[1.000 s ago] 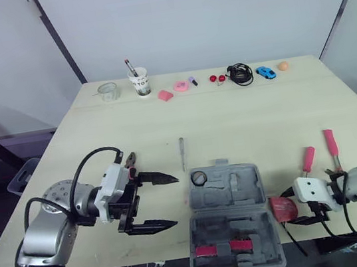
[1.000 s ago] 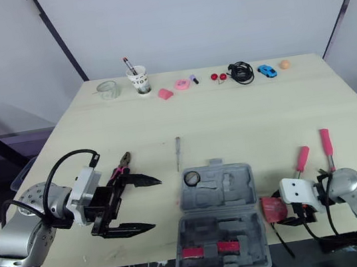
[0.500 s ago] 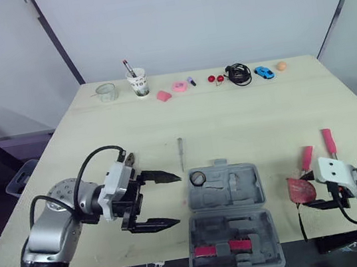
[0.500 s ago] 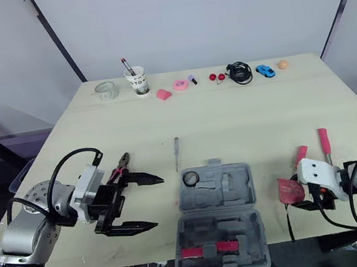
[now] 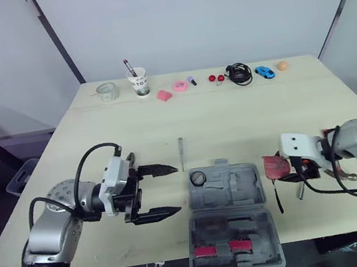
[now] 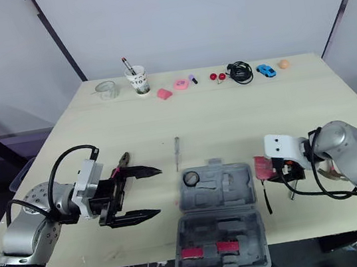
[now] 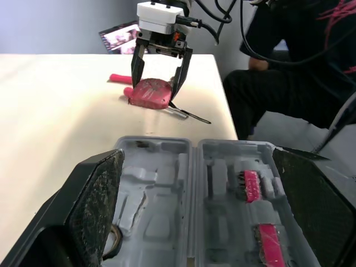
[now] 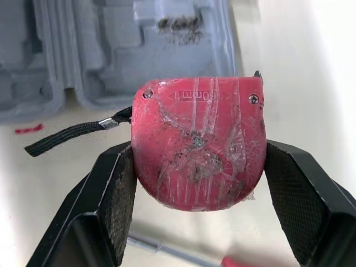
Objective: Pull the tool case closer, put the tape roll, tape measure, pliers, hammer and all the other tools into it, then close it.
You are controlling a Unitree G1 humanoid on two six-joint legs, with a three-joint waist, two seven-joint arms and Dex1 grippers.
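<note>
Grips the red tape measure (image 5: 276, 166) in the right gripper (image 8: 198, 167), just right of the open tool case (image 5: 237, 185), strap dangling. Cannot tell whether it touches the table (image 5: 230, 119). Spreads the left gripper (image 5: 173, 189) wide, left of the case, hiding most of the pliers (image 6: 123, 160).

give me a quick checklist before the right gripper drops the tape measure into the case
1. Tape measure held firmly by the right gripper: ok.
2. Tool case lid open: ok.
3. Tape measure above the case: not ok, it hangs beside the case's right edge, over the table.
4. Free pocket: ok, only the tape roll sits in the far half.
5. Strap won't snag on the case rim: cannot tell, it dangles loose.
6. Left gripper out of the way: ok, open, left of the case.
</note>
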